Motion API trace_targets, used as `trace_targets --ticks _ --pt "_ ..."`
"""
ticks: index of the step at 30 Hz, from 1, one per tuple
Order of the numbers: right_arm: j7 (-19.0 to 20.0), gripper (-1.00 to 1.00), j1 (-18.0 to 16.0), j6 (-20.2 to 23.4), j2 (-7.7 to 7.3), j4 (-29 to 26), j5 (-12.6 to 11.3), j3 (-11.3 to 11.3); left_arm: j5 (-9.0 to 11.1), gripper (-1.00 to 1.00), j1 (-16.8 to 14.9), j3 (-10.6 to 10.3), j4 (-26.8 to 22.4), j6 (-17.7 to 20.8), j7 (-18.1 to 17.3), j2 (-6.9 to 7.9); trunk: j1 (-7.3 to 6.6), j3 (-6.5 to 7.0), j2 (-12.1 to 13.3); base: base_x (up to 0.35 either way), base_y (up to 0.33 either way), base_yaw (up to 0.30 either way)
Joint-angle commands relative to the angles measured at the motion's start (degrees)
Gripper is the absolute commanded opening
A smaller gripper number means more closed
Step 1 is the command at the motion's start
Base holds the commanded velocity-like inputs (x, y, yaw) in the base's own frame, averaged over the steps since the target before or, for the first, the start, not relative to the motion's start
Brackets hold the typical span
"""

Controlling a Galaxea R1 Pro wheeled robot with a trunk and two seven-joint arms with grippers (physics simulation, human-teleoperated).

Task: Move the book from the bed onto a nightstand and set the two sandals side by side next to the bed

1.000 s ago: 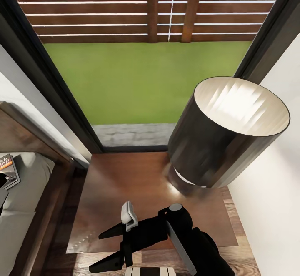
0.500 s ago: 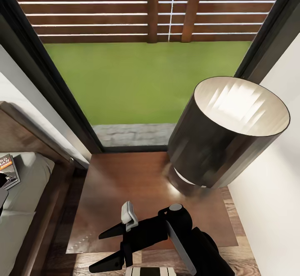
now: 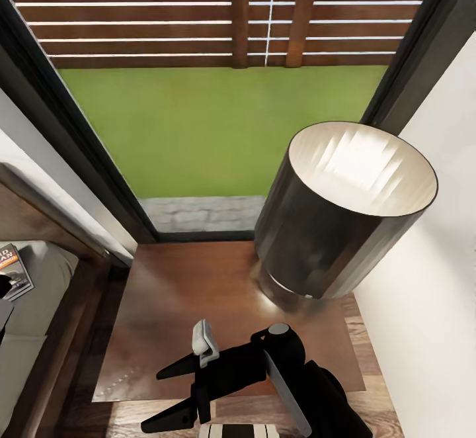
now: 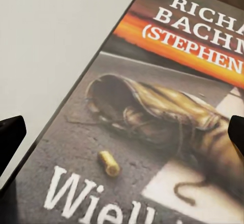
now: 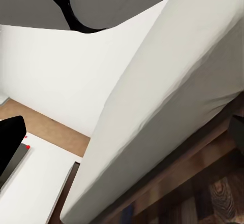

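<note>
The book (image 4: 152,117) lies flat on the bed's pale mattress (image 4: 51,41), its cover reading "RICHARD BACHMAN" over an orange band and a picture of a boot. My left gripper (image 4: 122,135) hovers open just over it, one dark fingertip (image 4: 10,137) off its left edge, the other over the cover. In the head view the book (image 3: 13,269) shows at the far left edge on the bed (image 3: 46,292). The dark brown nightstand (image 3: 198,292) stands beside the bed. My right gripper (image 3: 165,393) is open and holds nothing, above the nightstand's front edge. The two sandals are out of view.
A black-shaded lamp (image 3: 337,226) takes up the nightstand's right half, close to the white wall (image 3: 430,292). Behind it is a dark-framed window (image 3: 218,127) onto grass and a wooden fence. The right wrist view looks along the mattress side (image 5: 168,107) and wooden frame (image 5: 203,168).
The whole head view has shifted a little leftward, so the camera has moved slightly right. Neither gripper has visibly moved, and the book has turned and shifted slightly on the bed.
</note>
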Motion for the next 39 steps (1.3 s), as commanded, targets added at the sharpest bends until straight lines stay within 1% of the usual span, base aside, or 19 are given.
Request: trace_targets --ticks 1,16,25,39 --pt "0.0 1.0 0.0 0.4 0.0 0.0 -0.3 0.0 1.2 1.0 0.0 -0.2 2.6 -0.3 0.1 -0.01 0.0 -0.04 0.0 0.0 -0.016 0.0" --pt "0.0 1.0 0.0 0.4 0.0 0.0 -0.3 0.0 1.2 1.0 0.0 -0.2 2.6 -0.3 0.1 -0.01 0.0 -0.04 0.0 0.0 -0.003 0.0" --pt "0.0 1.0 0.0 0.4 0.0 0.0 -0.3 0.0 1.2 1.0 0.0 -0.2 2.6 -0.3 0.1 -0.01 0.0 -0.04 0.0 0.0 -0.092 0.0" --pt "-0.1 1.0 0.0 0.4 0.0 0.0 -0.3 0.0 1.2 1.0 0.0 -0.2 2.8 -0.3 0.1 -0.01 0.0 -0.04 0.0 0.0 -0.006 0.0"
